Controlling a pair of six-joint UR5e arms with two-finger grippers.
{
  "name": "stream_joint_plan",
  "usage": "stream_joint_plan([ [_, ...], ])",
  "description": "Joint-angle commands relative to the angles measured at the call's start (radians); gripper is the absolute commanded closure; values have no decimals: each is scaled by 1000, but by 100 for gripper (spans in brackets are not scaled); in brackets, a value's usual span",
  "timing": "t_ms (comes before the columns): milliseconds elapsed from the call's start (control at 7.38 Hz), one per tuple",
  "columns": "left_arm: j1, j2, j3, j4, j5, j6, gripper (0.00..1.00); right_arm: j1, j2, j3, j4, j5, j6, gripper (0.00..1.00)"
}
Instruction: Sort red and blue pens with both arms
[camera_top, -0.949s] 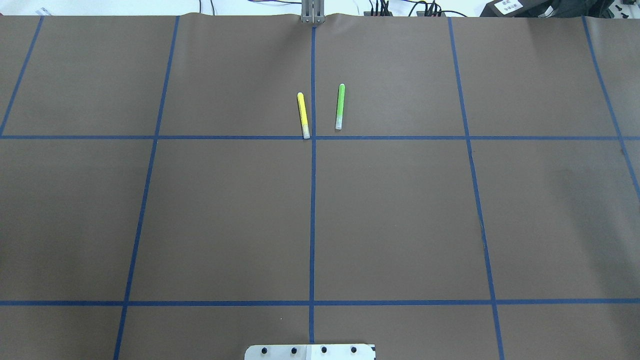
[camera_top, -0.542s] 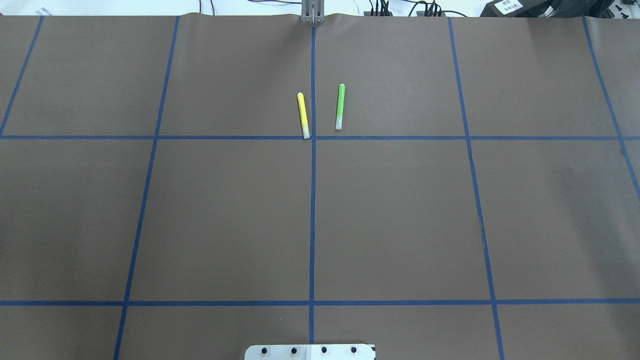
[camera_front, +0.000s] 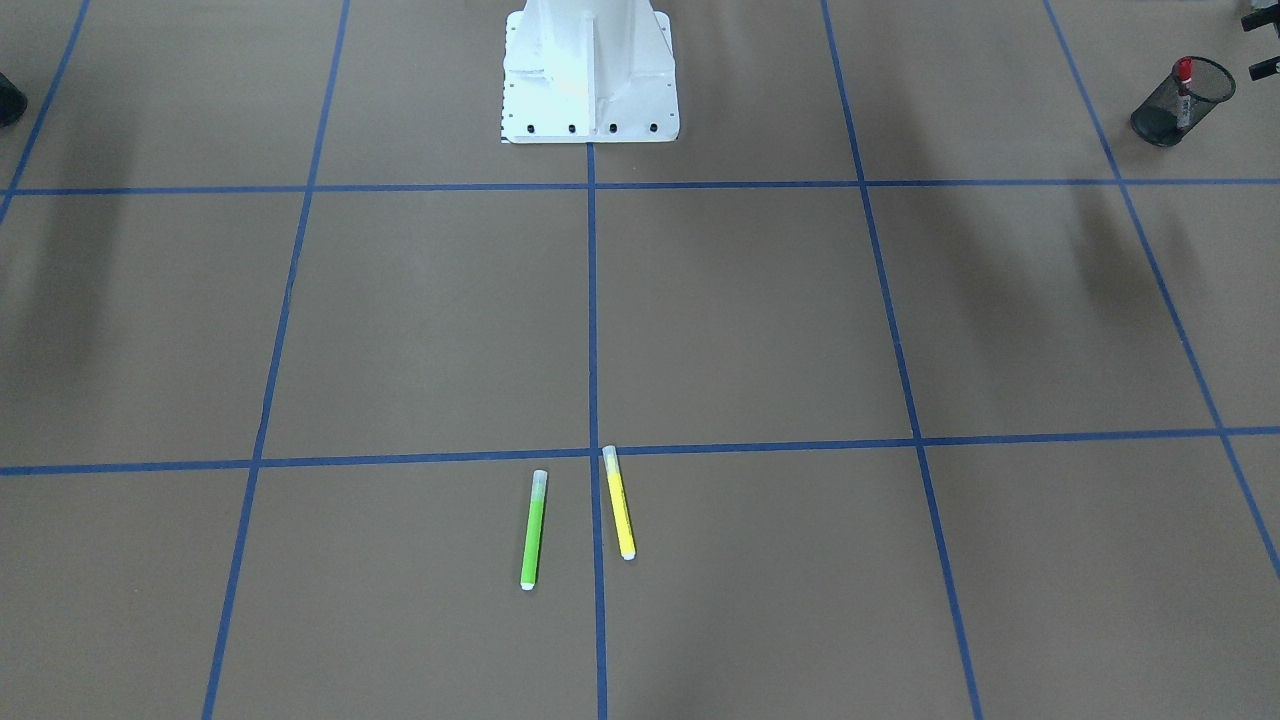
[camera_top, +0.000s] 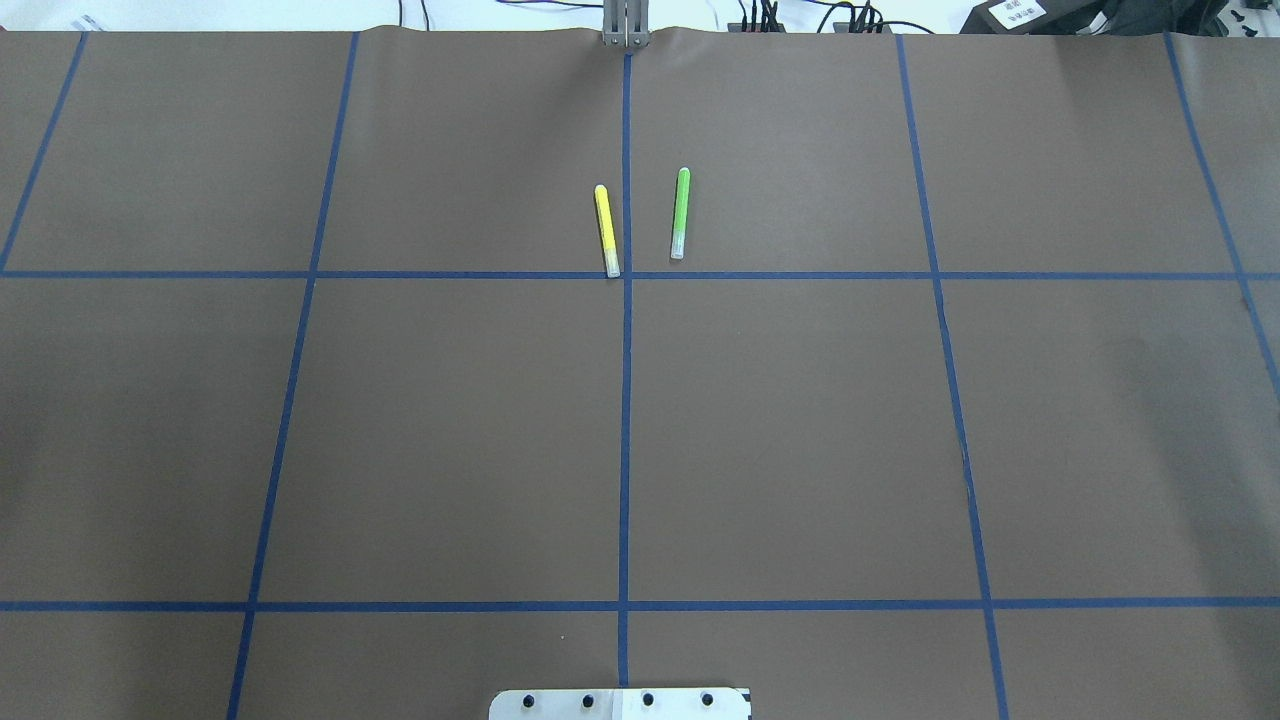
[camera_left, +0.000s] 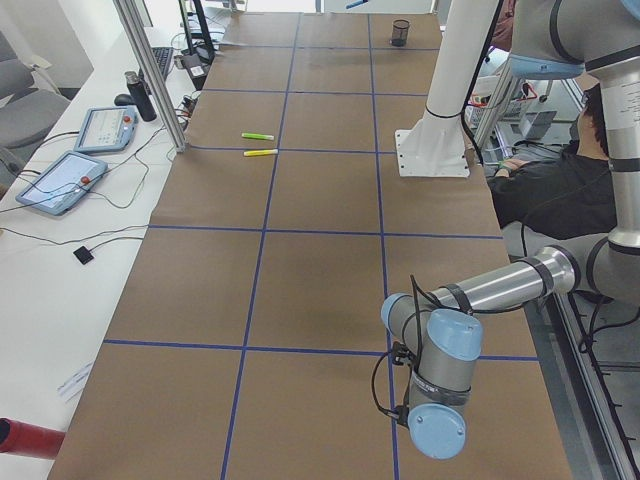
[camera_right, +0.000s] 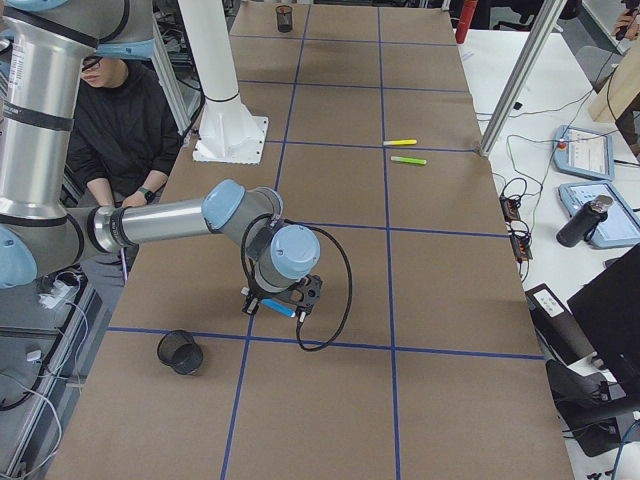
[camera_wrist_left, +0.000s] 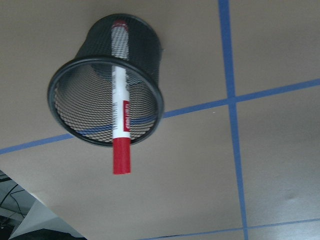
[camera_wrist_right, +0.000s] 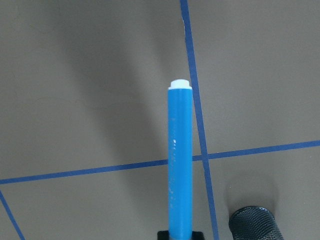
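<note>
The red pen (camera_wrist_left: 121, 125) stands inside a black mesh cup (camera_wrist_left: 65, 80), its red cap sticking out past the rim. The same red pen (camera_front: 1184, 75) and cup (camera_front: 1160, 125) sit at the table's corner in the front-facing view. There my left gripper (camera_front: 1262, 45) shows as two dark tips apart at the frame edge, open and empty. My right gripper (camera_right: 285, 298) is shut on the blue pen (camera_wrist_right: 180, 160), held level above the table, white end pointing away. A second mesh cup (camera_right: 178, 352) stands beside it, also in the wrist view (camera_wrist_right: 252, 222).
A yellow marker (camera_top: 606, 230) and a green marker (camera_top: 680, 213) lie side by side near the far centre line. The white robot base (camera_front: 590, 70) stands at the near edge. A seated person (camera_right: 120, 120) is behind the robot. Tablets (camera_left: 60, 180) lie on the side bench.
</note>
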Motion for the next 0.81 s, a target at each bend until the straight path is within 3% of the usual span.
stream_joint_plan([
  [0, 0, -111, 3, -6, -2, -1, 0, 23, -14, 3, -198, -23, -41, 100],
  [271, 3, -266, 65, -11, -48, -2, 0, 30, -27, -21, -305, -84, -61, 100],
  [678, 27, -403, 75, -33, -51, -4, 0, 52, -40, -205, -323, -138, -261, 100],
])
